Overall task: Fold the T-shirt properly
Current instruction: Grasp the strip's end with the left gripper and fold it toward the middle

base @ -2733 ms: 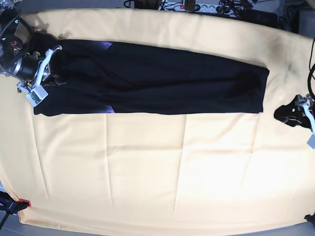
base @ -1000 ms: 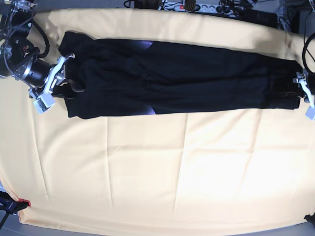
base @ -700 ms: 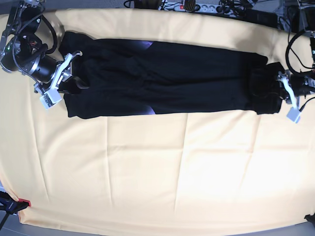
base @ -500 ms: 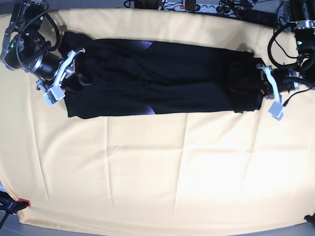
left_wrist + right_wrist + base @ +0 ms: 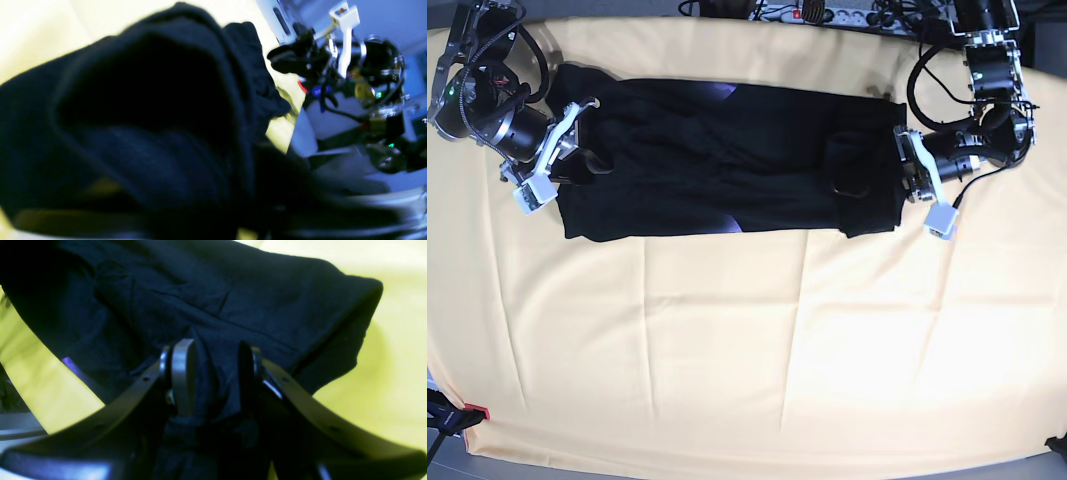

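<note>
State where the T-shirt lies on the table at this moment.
In the base view the T-shirt lies as a long black strip across the far part of the yellow cloth, between the right gripper and the left gripper.

Worktop (image 5: 727,350): we see it draped in creased yellow cloth.
On it: we see the T-shirt (image 5: 717,160), a long black band.

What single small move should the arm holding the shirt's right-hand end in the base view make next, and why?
Probably carry on leftward toward the other arm. The left gripper has that end of the T-shirt lifted and bunched over the rest, only partway across, while the right gripper is part open over the far end.
</note>
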Controlling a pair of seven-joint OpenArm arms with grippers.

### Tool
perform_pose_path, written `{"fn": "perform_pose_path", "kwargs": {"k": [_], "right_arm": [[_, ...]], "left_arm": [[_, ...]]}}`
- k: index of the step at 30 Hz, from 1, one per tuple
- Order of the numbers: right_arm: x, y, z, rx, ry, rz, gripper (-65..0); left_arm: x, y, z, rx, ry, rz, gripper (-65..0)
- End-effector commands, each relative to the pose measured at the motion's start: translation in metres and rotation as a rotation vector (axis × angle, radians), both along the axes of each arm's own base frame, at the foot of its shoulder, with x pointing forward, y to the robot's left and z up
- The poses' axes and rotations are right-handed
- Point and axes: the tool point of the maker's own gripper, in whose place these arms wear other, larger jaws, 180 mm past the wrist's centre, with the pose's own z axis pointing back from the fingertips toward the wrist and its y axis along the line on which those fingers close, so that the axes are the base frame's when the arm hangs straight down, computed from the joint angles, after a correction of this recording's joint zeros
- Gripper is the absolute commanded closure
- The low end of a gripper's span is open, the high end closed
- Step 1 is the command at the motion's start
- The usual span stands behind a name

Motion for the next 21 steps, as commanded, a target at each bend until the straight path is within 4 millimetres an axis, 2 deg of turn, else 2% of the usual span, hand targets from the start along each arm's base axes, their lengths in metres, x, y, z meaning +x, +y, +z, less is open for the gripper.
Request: {"fn": "perform_pose_path", "kwargs": {"k": [1,2,3,8,12,13,14,15,16,17,20,21], "right_arm": [[0.006,0.001,0.012,0.018,-0.048,0.008,-24.0],[0.006,0.001,0.012,0.018,-0.048,0.008,-24.0],[0.006,0.001,0.013,0.018,-0.048,0.008,-24.0],[0.009,0.001,0.014,0.019,-0.057,0.008,-24.0],[0.017,-0.004,0.022,0.006,-0.086,0.000,-24.0],[0.019,-0.008,0.024,0.003,-0.093,-0.012,-24.0],[0.020,-0.013,0.026,-0.002,-0.101,-0.028,-24.0],[0.021,-0.020,0.028,-0.008,-0.107,-0.047,-24.1],[0.022,-0.027,0.029,-0.018,-0.110,-0.069,-24.6],[0.023,-0.037,0.028,-0.025,-0.099,-0.120,-27.5],[0.019,-0.067,0.014,-0.097,-0.031,-0.253,-44.1],[0.015,-0.071,0.007,-0.102,-0.008,-0.275,-45.6]], "left_arm": [[0.004,-0.004,0.013,-0.028,-0.043,-0.011,-32.6],[0.003,-0.007,0.012,-0.035,-0.030,-0.017,-39.3],[0.004,-0.010,0.012,-0.048,-0.017,-0.013,-42.4],[0.003,-0.016,0.013,-0.065,-0.002,-0.018,-42.9],[0.008,-0.006,0.019,-0.049,-0.079,-0.003,-41.6],[0.009,0.000,0.021,-0.042,-0.104,0.009,-35.9],[0.012,0.006,0.024,-0.039,-0.124,0.028,-25.7],[0.015,0.012,0.024,-0.020,-0.135,0.052,-11.5],[0.018,0.019,0.018,0.024,-0.134,0.077,0.0],[0.022,0.026,0.012,0.068,-0.126,0.103,0.0],[0.031,0.042,-0.008,0.173,-0.066,0.190,0.0],[0.033,0.046,-0.014,0.211,-0.053,0.206,0.0]]}}
